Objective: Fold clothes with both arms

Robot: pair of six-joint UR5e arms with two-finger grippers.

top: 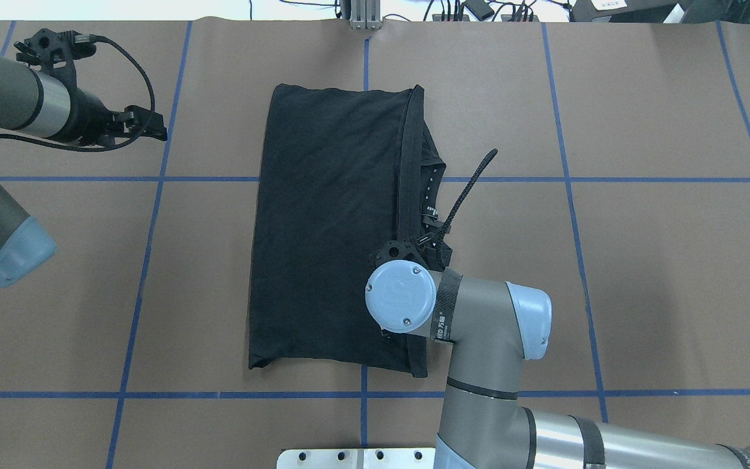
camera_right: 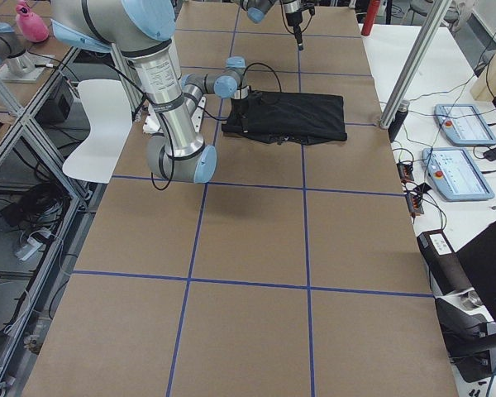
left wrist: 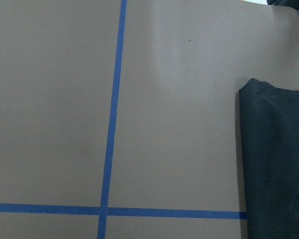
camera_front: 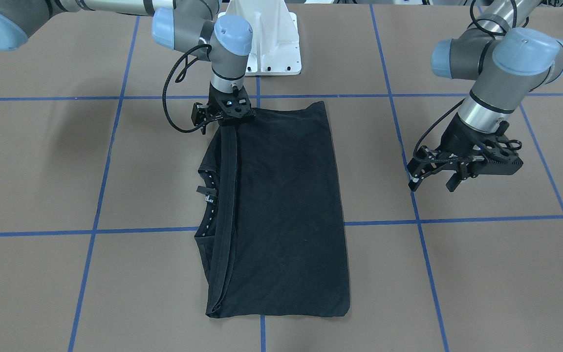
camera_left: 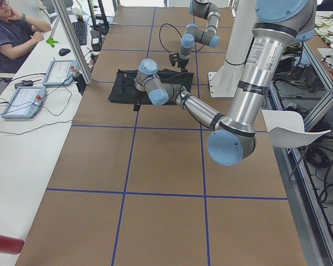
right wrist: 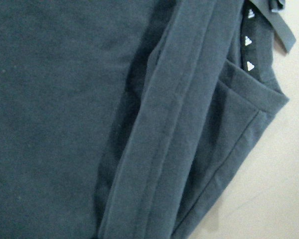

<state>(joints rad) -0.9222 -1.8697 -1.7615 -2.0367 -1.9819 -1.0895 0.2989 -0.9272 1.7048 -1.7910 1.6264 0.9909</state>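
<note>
The clothes, one black T-shirt (camera_front: 286,205), lie flat on the brown table folded into a long rectangle, plain side up (top: 329,228). The collar and a hem band show along the edge on the robot's right (right wrist: 189,124). My right gripper (camera_front: 227,120) is down on the shirt's corner nearest the base. Its fingers merge with the black cloth, and my wrist hides them in the overhead view, so I cannot tell its state. My left gripper (camera_front: 435,185) hangs open and empty above bare table, well off the shirt's other long edge (top: 157,127). The left wrist view catches one shirt corner (left wrist: 279,164).
The white pedestal base (camera_front: 271,44) stands just behind the shirt. Blue tape lines (top: 153,260) grid the brown table. A seated person (camera_left: 11,39) and touch-screen pendants (camera_left: 25,100) are at a side bench beyond the far table edge.
</note>
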